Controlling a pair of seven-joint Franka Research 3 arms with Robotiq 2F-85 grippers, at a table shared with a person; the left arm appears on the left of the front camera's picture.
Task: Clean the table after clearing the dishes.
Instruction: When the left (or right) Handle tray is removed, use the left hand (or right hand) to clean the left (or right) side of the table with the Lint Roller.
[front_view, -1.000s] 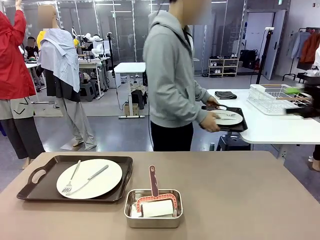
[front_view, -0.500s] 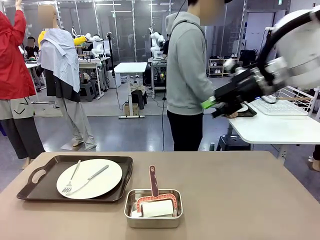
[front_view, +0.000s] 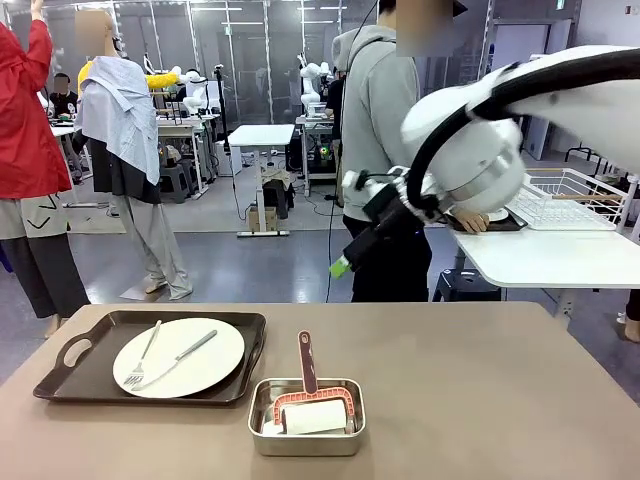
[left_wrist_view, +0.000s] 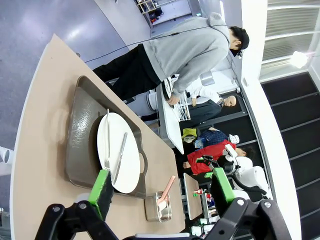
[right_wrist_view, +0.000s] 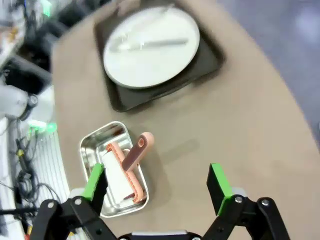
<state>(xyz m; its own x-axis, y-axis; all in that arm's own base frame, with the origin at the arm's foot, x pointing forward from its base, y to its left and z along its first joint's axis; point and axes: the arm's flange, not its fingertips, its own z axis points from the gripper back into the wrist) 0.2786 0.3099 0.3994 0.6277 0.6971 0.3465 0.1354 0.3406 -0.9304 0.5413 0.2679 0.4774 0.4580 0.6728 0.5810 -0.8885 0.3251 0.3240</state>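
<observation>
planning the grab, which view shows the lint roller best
Front view: the lint roller lies close and sharp in the steel pan. Right wrist view shows it from above, blurred; left wrist view, small and far.

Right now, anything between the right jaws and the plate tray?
Nothing visible. The right jaws hang open over the table; bare tabletop leads to the tray and its plate. The steel pan sits beside the tray, off that line.
</observation>
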